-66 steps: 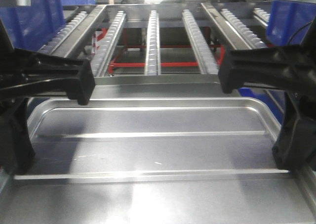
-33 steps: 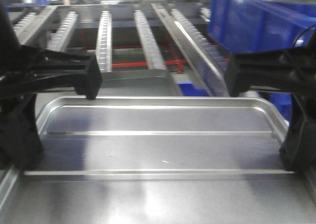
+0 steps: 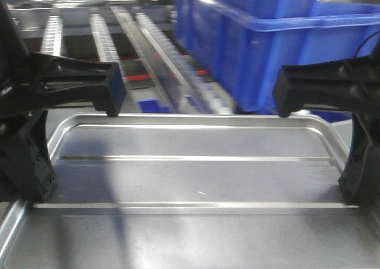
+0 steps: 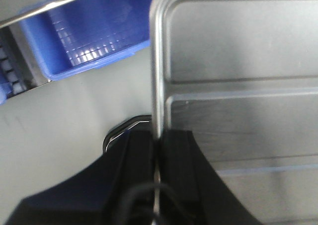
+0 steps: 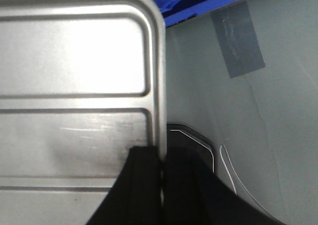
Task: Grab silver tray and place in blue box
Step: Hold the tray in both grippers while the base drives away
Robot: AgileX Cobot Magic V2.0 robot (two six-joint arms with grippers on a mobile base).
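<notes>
Carrying silver tray toward blue box
Left gripper and right gripper clamp opposite tray rims; box lies at 1 o'clock. Lift both ends evenly, level, above box rim.

Silver tray fills the right side, dull metal with ribs across its bottom and a rounded corner at top; its left rim runs straight down the middle of the frame. Left gripper at the bottom edge is clamped on that rim, black fingers pressed to it, one outside and one on the tray's inner side. Blue box sits upper left, apart from the tray, grid-patterned bottom visible, with pale grey floor below it.
</notes>
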